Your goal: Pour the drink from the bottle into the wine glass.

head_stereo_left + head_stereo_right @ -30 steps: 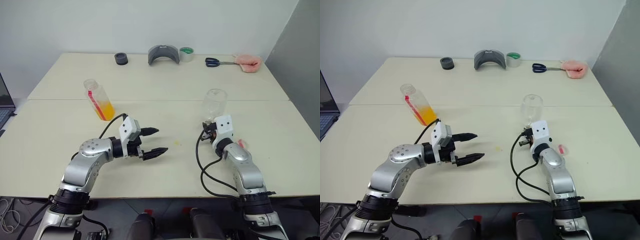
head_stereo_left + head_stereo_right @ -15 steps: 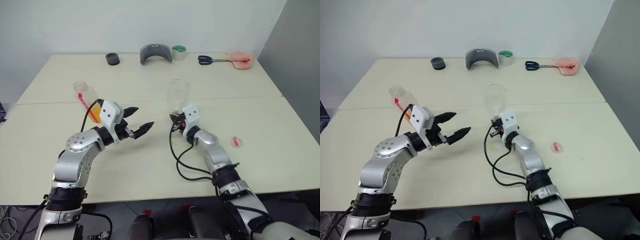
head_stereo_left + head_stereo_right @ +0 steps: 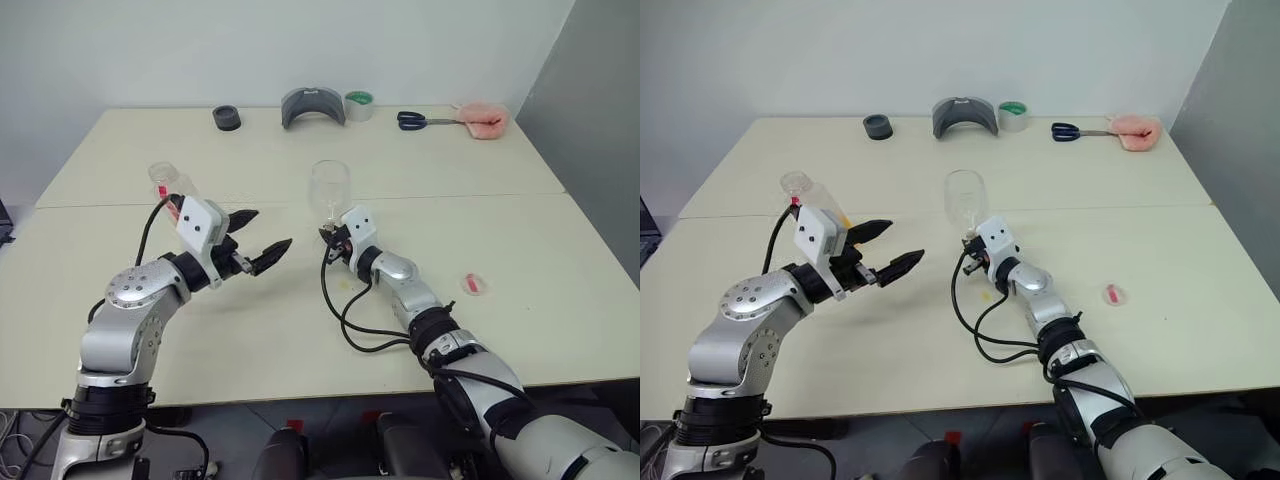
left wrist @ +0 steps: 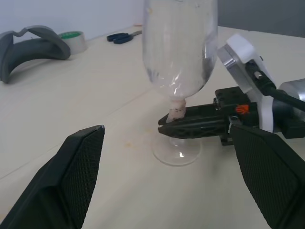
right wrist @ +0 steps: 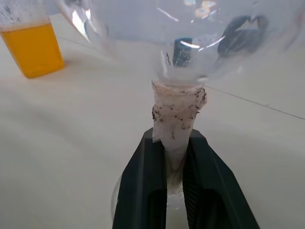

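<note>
The wine glass (image 3: 330,185) stands upright and empty near the table's middle, its foot on the surface and its stem (image 5: 177,114) wrapped in whitish tape. My right gripper (image 3: 328,236) is shut on that stem, a black finger (image 5: 143,181) on each side. The bottle (image 3: 795,185) stands to the left without a cap, largely hidden behind my left wrist. The orange drink (image 5: 31,47) fills its lower part. My left gripper (image 3: 268,229) hangs open above the table between bottle and glass, pointing at the glass, with nothing between its fingers (image 4: 81,171).
A small pink cap (image 3: 473,285) lies on the table to the right. Along the far edge sit a black roll (image 3: 227,118), a grey curved piece (image 3: 312,105), a tape roll (image 3: 358,103), scissors (image 3: 420,120) and a pink cloth (image 3: 485,120).
My right gripper has brought the wine glass leftward from the right side to the table's middle. My left gripper rose and drew back left toward the bottle. The head camera also shifted.
</note>
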